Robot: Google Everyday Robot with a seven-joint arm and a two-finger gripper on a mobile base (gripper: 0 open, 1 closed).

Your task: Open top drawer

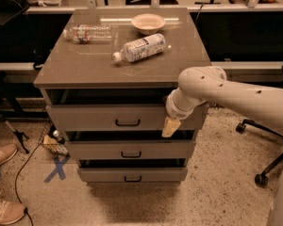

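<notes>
Top drawer (108, 117): directly under front edge of table (85, 74). Dark gap above front panel; extent of opening hard to judge. Judgement: pull not begun, or barely.
Bar handle (128, 123): free.
Gripper (171, 126): below front right corner of table, before right end of drawer front, apart from handle. Open or closed: cannot tell.
Remaining: grasp right end of drawer front, pull.
Hidden: drawer interior in shadow; right end of front behind arm (226, 93).

No wording can be read. The label on the plastic bottle (140, 47) lying on the desk (85, 65) is illegible. A blue X mark (56, 168) stands on the floor (217, 182), at eight o'clock from the desk. The hand (170, 128) hangs before the top drawer (85, 119), toward its three o'clock end.
</notes>
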